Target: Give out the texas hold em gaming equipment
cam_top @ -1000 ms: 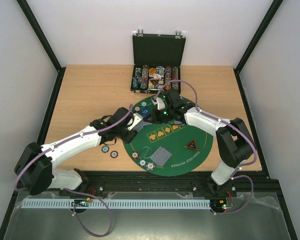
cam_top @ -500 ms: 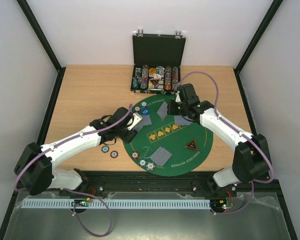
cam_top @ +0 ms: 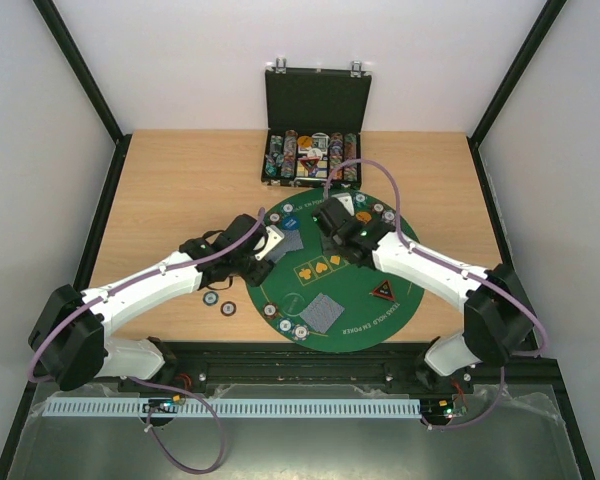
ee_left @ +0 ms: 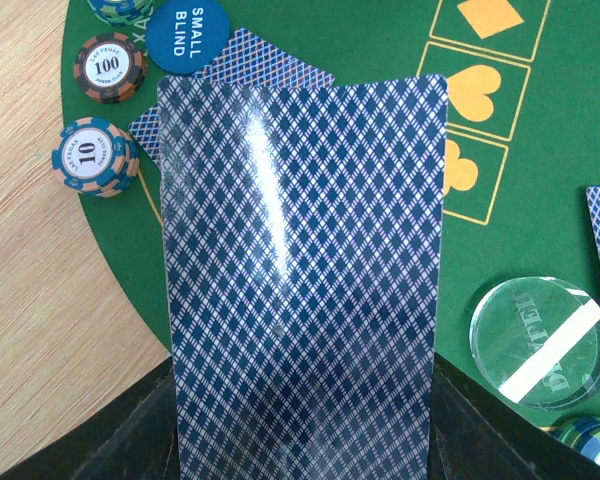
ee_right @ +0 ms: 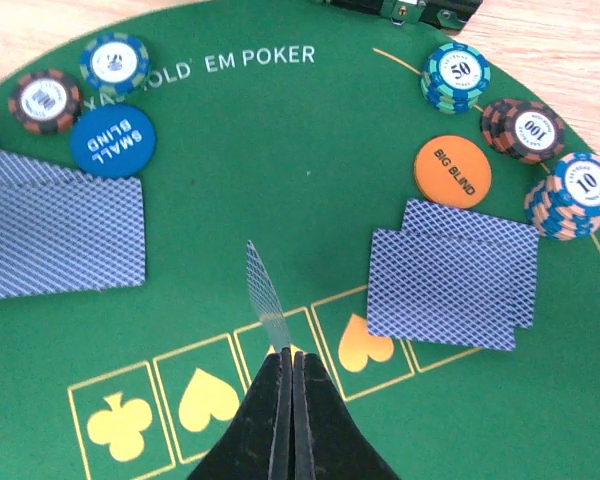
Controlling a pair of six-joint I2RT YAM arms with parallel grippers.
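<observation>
In the left wrist view my left gripper (ee_left: 305, 445) is shut on a deck of blue-backed cards (ee_left: 300, 260) that fills the view, over the left edge of the green mat (cam_top: 355, 300). My right gripper (ee_right: 293, 365) is shut on a single card (ee_right: 267, 295), seen edge-on, above the mat's suit boxes. Two dealt pairs of cards lie on the mat, one at the left (ee_right: 60, 222) and one at the right (ee_right: 450, 275). The blue small-blind button (ee_right: 112, 141) and the orange big-blind button (ee_right: 452, 166) lie beside them. The triangular marker (cam_top: 383, 291) lies at the mat's right.
The black case (cam_top: 313, 125) with chip rows stands open at the back. Chip stacks ring the mat's far edge (ee_right: 532, 128). Two chips (cam_top: 218, 301) lie on the wood left of the mat. More cards (cam_top: 324, 313) and chips (cam_top: 288, 322) lie near the mat's front. A clear dealer button (ee_left: 540, 342) lies there too.
My right gripper swung out to the mat's back right, then back left over the mat's middle, and holds a card. The left arm with the deck has not moved.
</observation>
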